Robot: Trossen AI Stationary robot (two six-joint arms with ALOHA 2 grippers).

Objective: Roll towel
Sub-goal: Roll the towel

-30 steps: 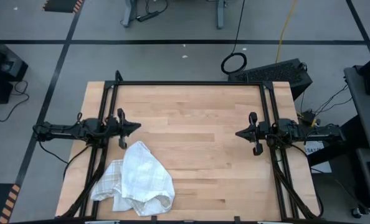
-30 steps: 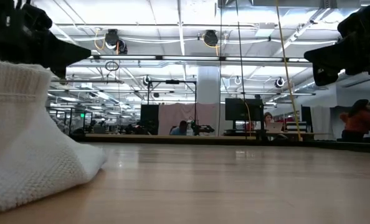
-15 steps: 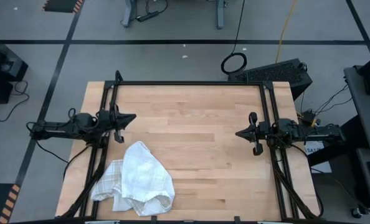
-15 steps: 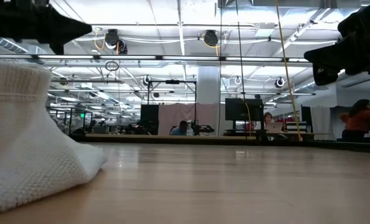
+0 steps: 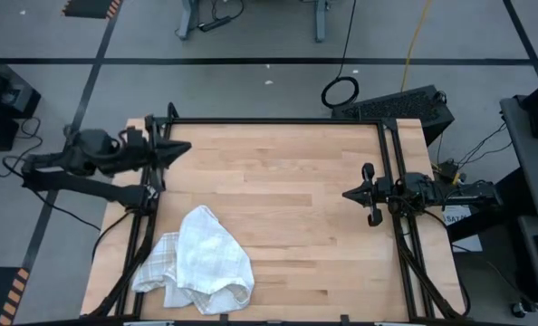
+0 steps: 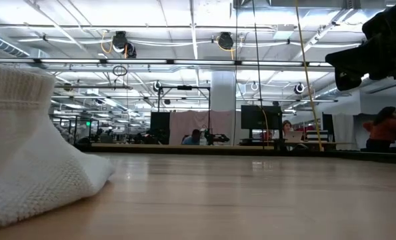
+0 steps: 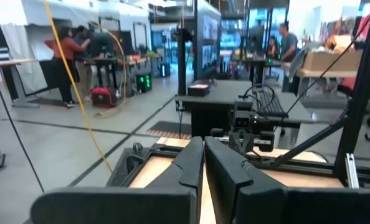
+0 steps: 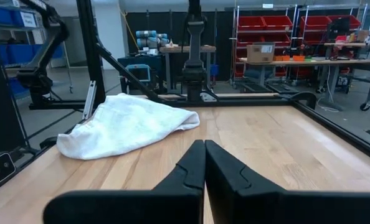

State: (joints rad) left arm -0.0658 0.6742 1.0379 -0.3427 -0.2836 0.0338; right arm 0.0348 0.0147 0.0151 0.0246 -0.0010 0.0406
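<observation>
The left arm lies along the table's left edge, raised high, its left gripper (image 5: 186, 148) pointing inward over the wood. Its two dark fingers (image 7: 191, 163) are pressed together — nothing between them. The right arm reaches in level from the right edge at mid-table, and the right gripper (image 5: 346, 193) points toward the centre, raised above the surface. Its fingers (image 8: 194, 163) are likewise closed tip to tip — empty.

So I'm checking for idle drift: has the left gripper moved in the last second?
Yes. The left gripper, shut and empty, has risen almost straight up, away from the towel, which lies unmoved.
</observation>
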